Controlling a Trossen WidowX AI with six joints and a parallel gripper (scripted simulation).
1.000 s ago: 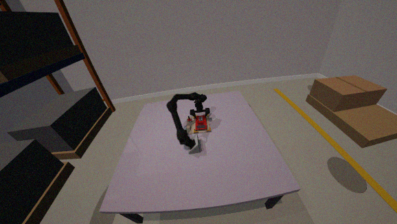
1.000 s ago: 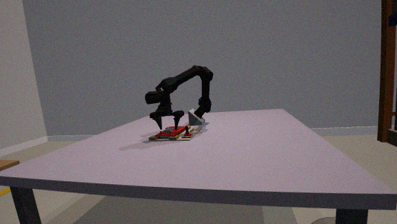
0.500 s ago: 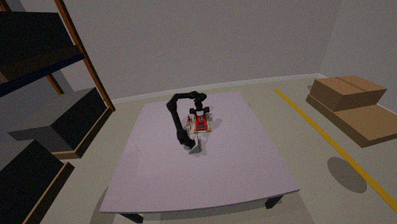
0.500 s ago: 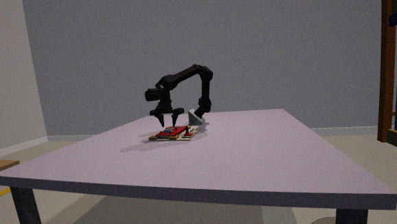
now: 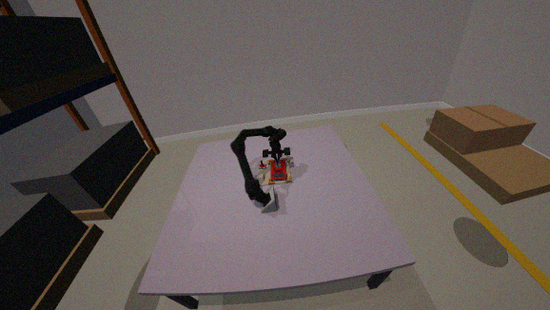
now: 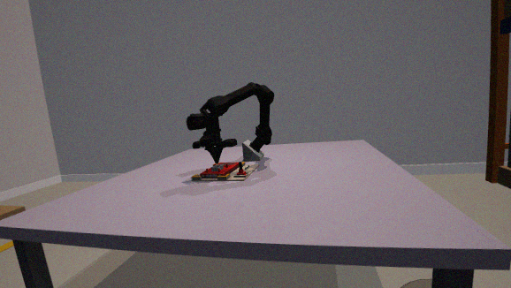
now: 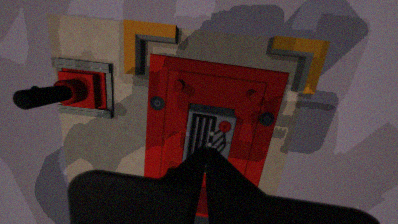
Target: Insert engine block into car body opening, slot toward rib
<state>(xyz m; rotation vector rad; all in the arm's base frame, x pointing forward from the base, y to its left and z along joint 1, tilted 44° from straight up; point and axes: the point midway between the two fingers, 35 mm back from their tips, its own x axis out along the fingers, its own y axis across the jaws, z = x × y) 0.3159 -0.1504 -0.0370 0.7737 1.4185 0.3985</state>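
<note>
Red car body [image 5: 278,171] [image 6: 230,167] [image 7: 164,130] lies flat on the beige board [image 5: 265,178] [image 6: 239,178] [image 7: 85,145], and I see the grey engine block [image 5: 279,164] [image 6: 217,168] [image 7: 198,131] in its opening. From my wrist view, the block's dark slots lie toward nine o'clock and its red dot toward one; I can't tell which edge is the rib, or whether the block sits fully down. My pincer [image 5: 278,161] [image 6: 217,162] [image 7: 206,153] is shut, tips together, with nothing between them. Those tips cover the block's six o'clock end in that view; I can't make out whether they touch it. The red-based black lever [image 5: 262,164] [image 6: 240,170] [image 7: 82,92] stands at nine o'clock from the body, while yellow corner brackets [image 7: 131,45] [image 7: 315,65] mark its eleven and one o'clock corners
</note>
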